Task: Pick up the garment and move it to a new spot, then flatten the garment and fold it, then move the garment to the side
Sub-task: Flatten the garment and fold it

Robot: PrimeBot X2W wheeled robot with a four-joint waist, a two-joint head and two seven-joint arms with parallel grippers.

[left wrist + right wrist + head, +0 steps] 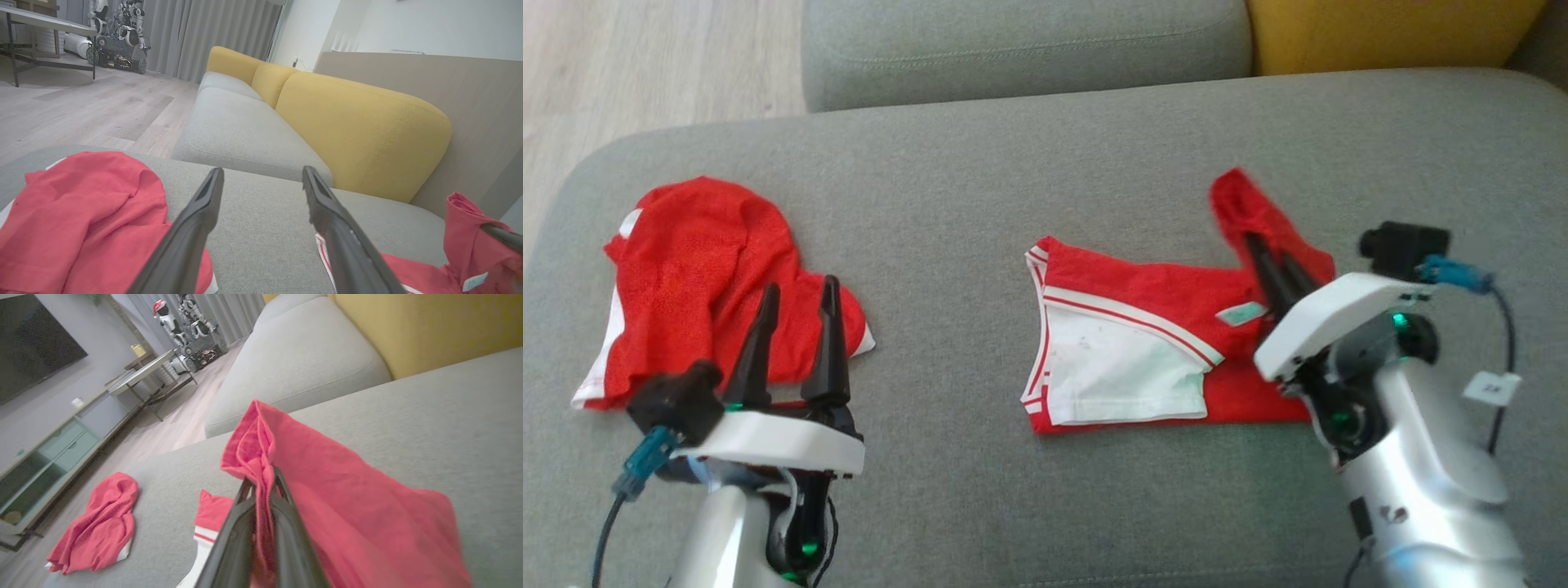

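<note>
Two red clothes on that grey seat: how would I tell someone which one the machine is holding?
On the wide grey seat cushion, look to the right half for a red garment lying mostly flat, showing a white panel edged in stripes. Unlike the crumpled red heap on the left, it has one corner pinched up by the right tool.

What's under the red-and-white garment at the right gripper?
Grey sofa cushion shows all around the garment, which lies on it. The right gripper pinches its far corner up. Anything beneath the flat cloth is covered.
</note>
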